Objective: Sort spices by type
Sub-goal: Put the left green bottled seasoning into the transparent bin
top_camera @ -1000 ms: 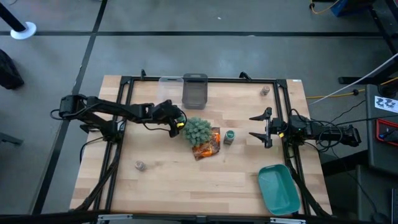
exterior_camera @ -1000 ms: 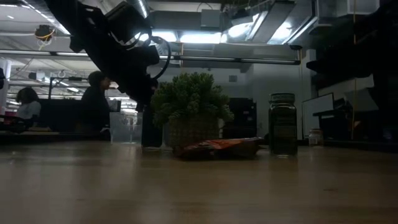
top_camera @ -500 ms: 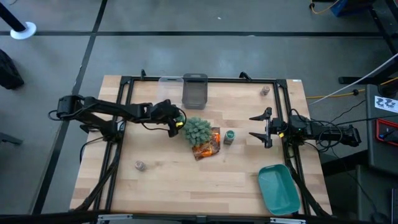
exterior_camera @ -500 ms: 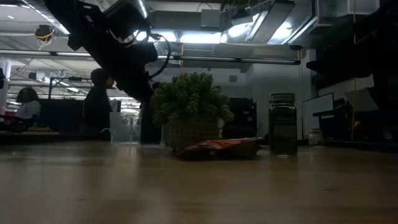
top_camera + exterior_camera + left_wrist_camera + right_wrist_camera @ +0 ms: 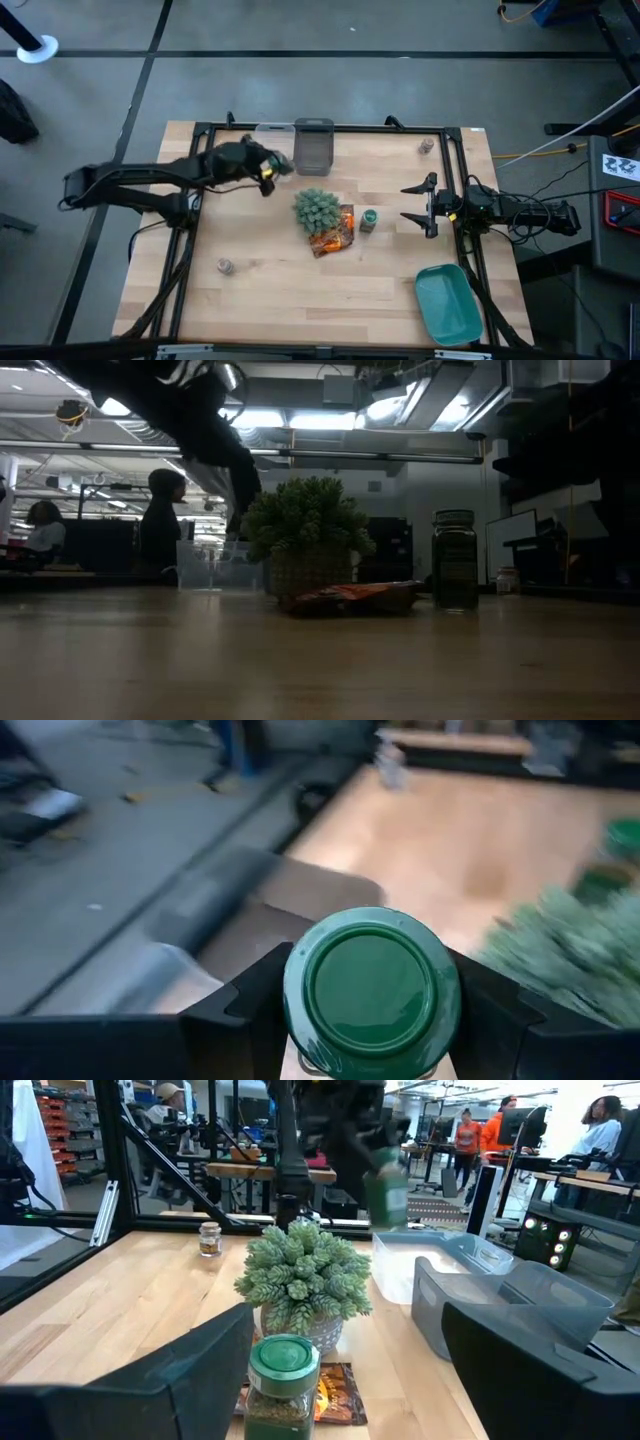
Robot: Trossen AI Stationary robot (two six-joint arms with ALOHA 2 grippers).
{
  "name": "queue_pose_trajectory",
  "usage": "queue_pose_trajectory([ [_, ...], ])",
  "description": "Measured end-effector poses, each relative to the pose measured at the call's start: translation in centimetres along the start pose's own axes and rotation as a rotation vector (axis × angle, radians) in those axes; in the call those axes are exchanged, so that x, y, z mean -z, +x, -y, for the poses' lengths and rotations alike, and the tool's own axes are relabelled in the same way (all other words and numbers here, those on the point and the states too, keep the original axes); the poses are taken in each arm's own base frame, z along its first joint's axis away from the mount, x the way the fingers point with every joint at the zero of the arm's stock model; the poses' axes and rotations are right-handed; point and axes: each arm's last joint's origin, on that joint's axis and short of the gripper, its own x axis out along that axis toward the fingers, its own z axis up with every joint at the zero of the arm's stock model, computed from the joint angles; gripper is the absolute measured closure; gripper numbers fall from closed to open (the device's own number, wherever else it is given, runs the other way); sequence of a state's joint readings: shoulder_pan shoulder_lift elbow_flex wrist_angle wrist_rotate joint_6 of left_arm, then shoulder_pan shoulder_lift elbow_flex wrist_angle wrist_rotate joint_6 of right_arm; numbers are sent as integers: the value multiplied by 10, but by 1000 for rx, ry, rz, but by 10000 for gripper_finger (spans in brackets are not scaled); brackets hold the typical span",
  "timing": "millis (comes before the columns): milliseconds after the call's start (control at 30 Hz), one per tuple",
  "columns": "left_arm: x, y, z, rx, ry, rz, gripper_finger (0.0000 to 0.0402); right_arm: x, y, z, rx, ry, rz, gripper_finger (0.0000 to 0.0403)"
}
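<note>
My left gripper (image 5: 267,173) is in the air between the spiky green ball (image 5: 318,208) and the clear bin (image 5: 270,134), shut on a green spice jar (image 5: 370,988). The same jar (image 5: 385,1190) shows aloft in the right wrist view. A second green jar (image 5: 369,219) stands upright on its base beside the orange packet (image 5: 335,231). One grey-brown jar (image 5: 427,146) stands near the far right corner, the other (image 5: 226,265) near the left front. My right gripper (image 5: 415,204) waits open at the table's right, the second green jar (image 5: 283,1380) a short way beyond its fingertips. My left gripper pinches the green jar between its two fingers (image 5: 245,1010), one on each side of the jar's body just below the green lid (image 5: 370,982). The jar (image 5: 385,1192) is lifted clear of the table and slightly tilted.
A dark grey bin (image 5: 313,146) stands next to the clear bin at the far edge. A teal tray (image 5: 448,303) lies at the near right corner. A black frame (image 5: 200,160) runs round the table. People show in the room behind the table (image 5: 160,520).
My left gripper, still shut on the green jar, has risen from beside the spiky ball and moved toward the table's far left, nearer the clear bin. The jar has gone up with it, clear of the table.
</note>
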State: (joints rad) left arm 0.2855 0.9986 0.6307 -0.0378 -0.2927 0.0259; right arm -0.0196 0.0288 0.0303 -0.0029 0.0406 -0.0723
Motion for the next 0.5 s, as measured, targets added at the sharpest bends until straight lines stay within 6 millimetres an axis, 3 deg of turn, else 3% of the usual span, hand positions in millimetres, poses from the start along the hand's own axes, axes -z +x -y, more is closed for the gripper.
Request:
queue_pose_trajectory([
  [200,0,2,-27,-157,-52,-7,211,0,0,0,1,0,0,79],
  [500,24,38,-36,-171,-72,-178,206,0,0,0,0,0,1,79],
])
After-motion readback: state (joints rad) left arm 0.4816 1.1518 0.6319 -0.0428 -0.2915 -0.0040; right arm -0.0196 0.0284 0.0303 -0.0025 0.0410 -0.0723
